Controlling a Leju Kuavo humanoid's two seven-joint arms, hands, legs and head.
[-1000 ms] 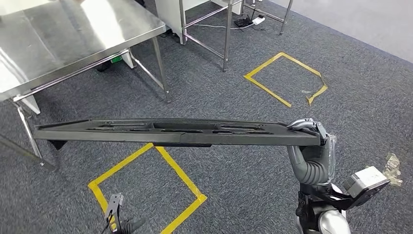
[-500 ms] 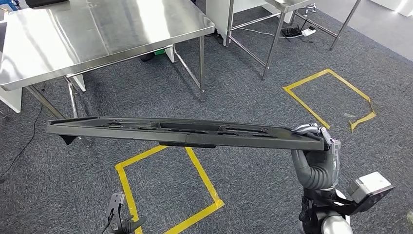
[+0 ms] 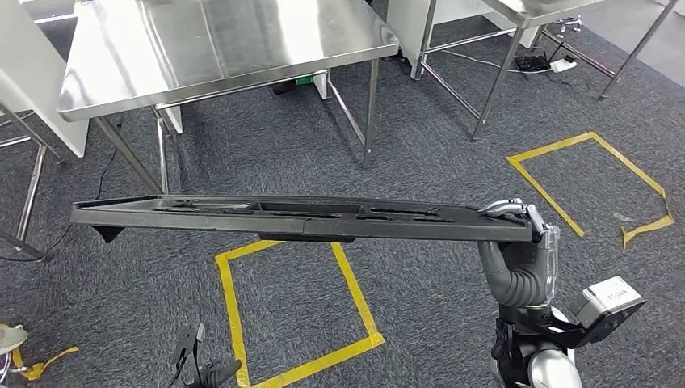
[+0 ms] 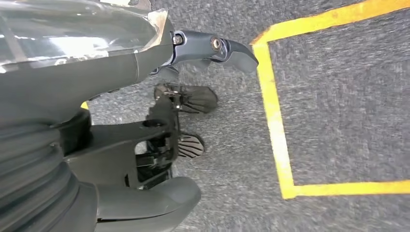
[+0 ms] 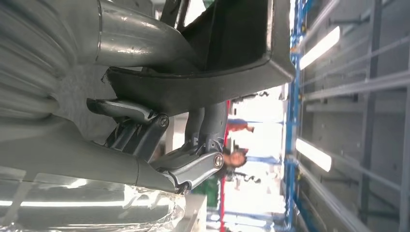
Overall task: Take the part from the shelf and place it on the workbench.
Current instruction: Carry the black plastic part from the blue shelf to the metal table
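Note:
The part [image 3: 299,218] is a long, flat black tray-like panel with slots, held level across the head view above the carpet. My right hand [image 3: 521,242] grips its right end from below, fingers hooked over the edge. In the right wrist view the fingers [image 5: 193,169] wrap around the part's black rim [image 5: 232,63]. My left hand [image 3: 194,368] hangs low at the bottom of the head view and holds nothing. The left wrist view has that hand [image 4: 121,72] over the carpet with its fingers apart. The steel workbench [image 3: 218,40] stands ahead at upper left, its top bare.
A second steel table [image 3: 517,10] stands at the back right, with a power strip [image 3: 549,63] on the floor under it. Yellow tape squares [image 3: 234,315] [image 3: 533,174] mark the grey carpet. A white cabinet [image 3: 32,81] is at the left. A person [image 5: 237,157] stands far off.
The camera has turned, so the floor and tables have slid to the right and the workbench sits more fully in view. The part stays level in my right hand.

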